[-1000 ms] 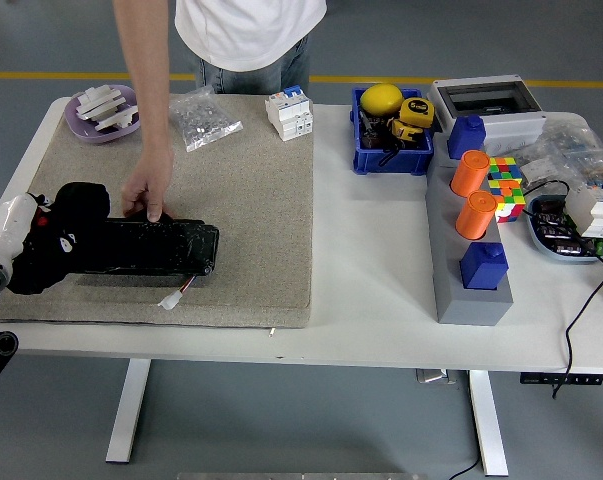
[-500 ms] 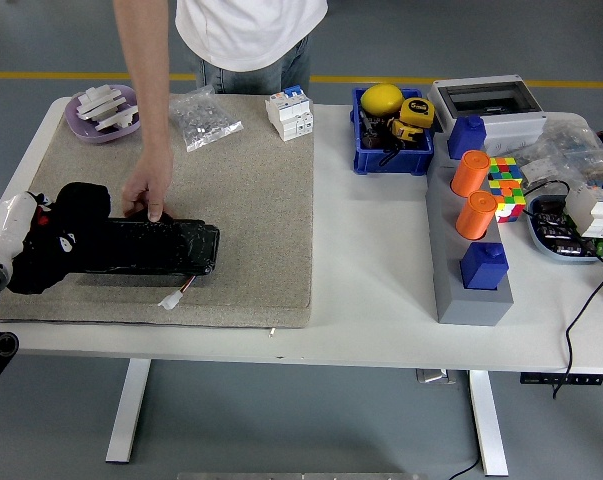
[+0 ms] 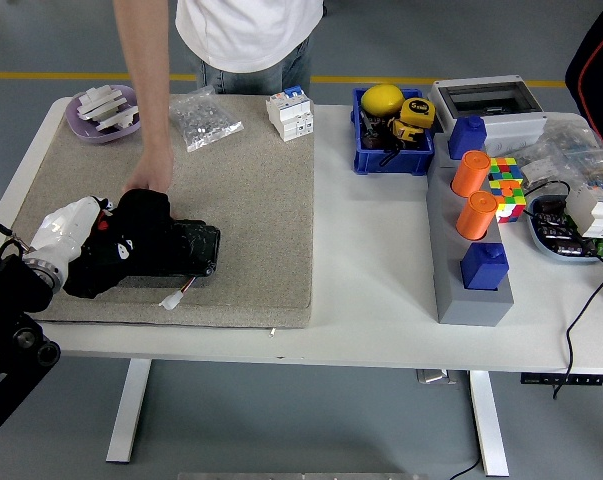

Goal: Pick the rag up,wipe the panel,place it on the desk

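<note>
Rightward along the panel (image 3: 186, 245) the left hand (image 3: 131, 240) has swept, gripping the black rag (image 3: 141, 212); a person's hand (image 3: 149, 180) steadies the panel against sliding.

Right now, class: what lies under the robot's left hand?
The left hand covers the left part of the black panel, which lies on the mat. The black rag is beneath it; the person's hand touches behind.
</note>
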`<state>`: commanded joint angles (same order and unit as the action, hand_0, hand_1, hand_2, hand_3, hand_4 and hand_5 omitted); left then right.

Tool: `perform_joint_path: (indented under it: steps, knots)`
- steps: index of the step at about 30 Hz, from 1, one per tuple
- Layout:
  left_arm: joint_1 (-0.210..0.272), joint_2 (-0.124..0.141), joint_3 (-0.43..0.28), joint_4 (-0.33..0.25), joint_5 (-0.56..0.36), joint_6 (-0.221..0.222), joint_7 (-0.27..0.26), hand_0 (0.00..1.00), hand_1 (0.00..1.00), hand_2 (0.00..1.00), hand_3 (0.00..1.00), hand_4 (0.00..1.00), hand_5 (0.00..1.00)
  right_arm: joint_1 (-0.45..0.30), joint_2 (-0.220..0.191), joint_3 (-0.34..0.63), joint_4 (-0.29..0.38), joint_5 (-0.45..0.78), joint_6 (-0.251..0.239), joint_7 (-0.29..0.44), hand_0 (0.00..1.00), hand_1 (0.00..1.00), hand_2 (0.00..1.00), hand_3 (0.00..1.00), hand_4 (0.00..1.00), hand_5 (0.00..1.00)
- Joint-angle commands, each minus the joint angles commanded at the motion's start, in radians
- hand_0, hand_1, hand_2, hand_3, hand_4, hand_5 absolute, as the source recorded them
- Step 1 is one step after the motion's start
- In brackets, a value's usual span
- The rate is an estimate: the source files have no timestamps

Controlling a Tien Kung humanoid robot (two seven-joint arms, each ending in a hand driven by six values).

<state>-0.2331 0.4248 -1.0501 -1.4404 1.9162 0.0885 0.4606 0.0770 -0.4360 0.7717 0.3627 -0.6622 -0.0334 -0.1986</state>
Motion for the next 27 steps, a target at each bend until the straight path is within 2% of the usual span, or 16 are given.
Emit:
perform_joint_path:
  steps: [21,27]
  knots:
    - [-0.085,-0.044,0.176,-0.056,-0.015,-0.019,0.028,0.229,0.178,0.548,0.550,0.417,0.002,0.007,-0.005,-0.008,0.000,0.001,0.003,-0.002,0.759,0.610,0.626,0.614,0.998,0.635]
    - [-0.090,-0.052,0.192,-0.058,-0.011,-0.016,0.034,0.227,0.179,0.549,0.551,0.423,0.002,0.009,-0.004,-0.006,0.001,0.000,0.003,-0.003,0.758,0.610,0.626,0.614,0.998,0.635]
